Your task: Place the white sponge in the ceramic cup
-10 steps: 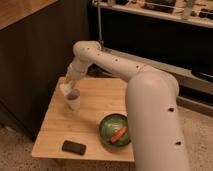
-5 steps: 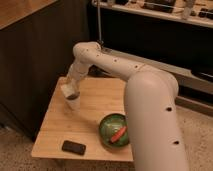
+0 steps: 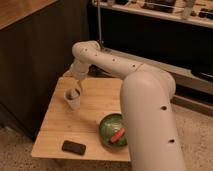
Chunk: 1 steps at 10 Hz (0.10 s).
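A white ceramic cup (image 3: pixel 73 100) stands upright on the left part of the wooden table (image 3: pixel 95 107). My gripper (image 3: pixel 76 90) hangs from the white arm, right over the cup's mouth, with its tip above the rim. The white sponge shows inside the cup's mouth.
A green bowl (image 3: pixel 113 130) holding a red-orange item sits at the table's front right, partly behind my arm. A black phone-like slab (image 3: pixel 73 147) lies near the front edge. A dark cabinet wall stands behind and left of the table.
The gripper dipped towards the cup's mouth and stays over it. The cup, bowl and black slab have kept their places.
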{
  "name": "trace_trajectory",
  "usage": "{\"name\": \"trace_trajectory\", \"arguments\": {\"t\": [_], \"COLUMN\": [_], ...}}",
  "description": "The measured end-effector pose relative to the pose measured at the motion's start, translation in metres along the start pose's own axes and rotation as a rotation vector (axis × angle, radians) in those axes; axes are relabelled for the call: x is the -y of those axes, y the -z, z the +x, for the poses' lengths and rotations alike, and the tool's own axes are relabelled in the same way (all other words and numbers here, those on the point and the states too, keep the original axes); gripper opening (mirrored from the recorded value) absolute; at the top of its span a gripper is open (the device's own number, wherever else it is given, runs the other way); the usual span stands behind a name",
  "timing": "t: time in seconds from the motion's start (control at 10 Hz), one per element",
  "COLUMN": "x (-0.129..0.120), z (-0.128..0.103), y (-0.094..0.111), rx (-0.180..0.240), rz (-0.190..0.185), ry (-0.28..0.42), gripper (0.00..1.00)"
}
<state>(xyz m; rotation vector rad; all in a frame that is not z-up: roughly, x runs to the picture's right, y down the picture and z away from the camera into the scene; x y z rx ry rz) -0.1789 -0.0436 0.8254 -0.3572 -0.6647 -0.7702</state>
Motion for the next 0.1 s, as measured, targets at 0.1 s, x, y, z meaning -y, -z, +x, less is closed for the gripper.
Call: {"name": "trace_trajectory", "arguments": {"t": [0.1], "x": [-0.0023], "z": [-0.0045], "y": [0.0002], "rx": [0.005], "rz": [0.003], "ry": [0.007], "gripper": [0.8]}}
